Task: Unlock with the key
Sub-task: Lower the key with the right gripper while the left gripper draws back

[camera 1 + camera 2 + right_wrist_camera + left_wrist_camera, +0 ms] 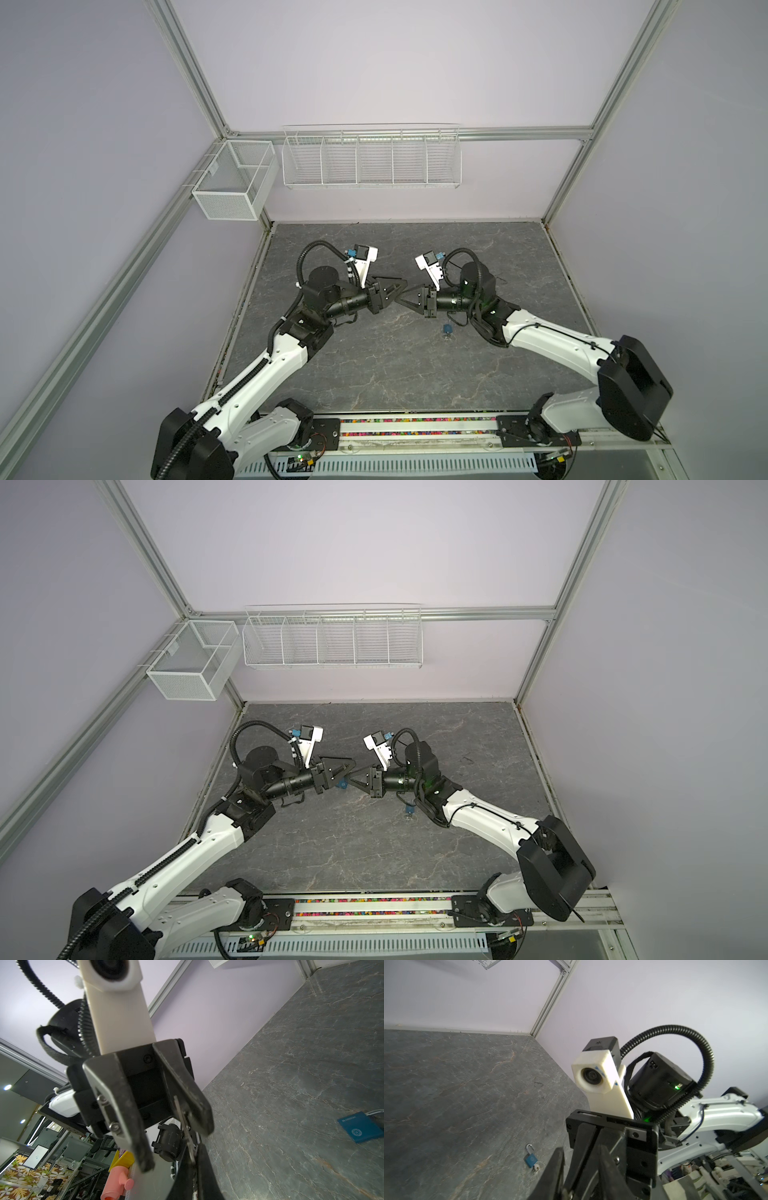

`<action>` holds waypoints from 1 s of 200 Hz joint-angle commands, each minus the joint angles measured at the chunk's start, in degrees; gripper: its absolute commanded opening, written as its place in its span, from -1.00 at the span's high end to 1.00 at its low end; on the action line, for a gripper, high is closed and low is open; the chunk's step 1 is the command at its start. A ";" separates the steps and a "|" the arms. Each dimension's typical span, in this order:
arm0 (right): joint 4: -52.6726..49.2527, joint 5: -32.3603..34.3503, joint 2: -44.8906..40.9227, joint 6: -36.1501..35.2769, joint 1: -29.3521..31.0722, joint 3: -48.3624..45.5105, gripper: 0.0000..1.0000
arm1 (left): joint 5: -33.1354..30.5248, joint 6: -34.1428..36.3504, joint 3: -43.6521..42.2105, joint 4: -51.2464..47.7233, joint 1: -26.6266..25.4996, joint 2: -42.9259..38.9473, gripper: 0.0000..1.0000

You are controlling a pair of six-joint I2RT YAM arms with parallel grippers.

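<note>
Near, right of centre on the table [374, 374], 1 blue padlock [531, 1160] lies with its shackle open. Farther, at centre, the right gripper [196, 1162] is clamped tight on a thin key [182, 1118]. The left gripper [176, 1146] stands partly open around the key. A 2nd padlock [357, 1127] lies beneath.

A blue padlock [531, 1160] lies flat on the worktop [456, 1105], shackle swung open, a key [537, 1166] in its base. A second padlock [360, 1128], also blue, lies flat apart from it. A second key [184, 1124] is pinched in the right jaws.
</note>
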 commanded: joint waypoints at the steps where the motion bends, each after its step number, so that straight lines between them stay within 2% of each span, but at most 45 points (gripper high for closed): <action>1: -0.06 1.77 0.33 -1.30 -0.53 0.13 0.88 | -0.64 0.59 2.05 -1.25 -0.20 -2.07 0.23; 24: -0.82 3.93 -0.37 -2.23 -0.61 -0.98 0.87 | -4.66 0.60 1.61 -3.32 -0.20 -4.41 0.11; 64: -0.42 7.21 -0.18 -1.85 -0.64 -2.88 0.88 | -14.70 1.31 0.64 -9.45 -0.20 -7.81 0.08; 104: -1.11 10.25 0.17 -1.28 -0.56 -4.42 0.88 | -25.37 3.10 0.76 -18.68 -0.22 -6.63 0.02; 135: -2.30 13.39 0.46 -1.05 -0.51 -6.04 0.88 | -34.88 2.56 2.01 -25.62 -0.21 -1.64 0.00; 172: -3.95 17.35 0.26 -1.40 0.05 -7.95 0.88 | -38.16 5.68 5.72 -30.22 -0.11 8.48 -0.06; 200: -4.47 16.69 0.97 -0.81 -0.01 -8.39 0.88 | -41.21 7.12 9.18 -32.20 -0.11 16.80 -0.07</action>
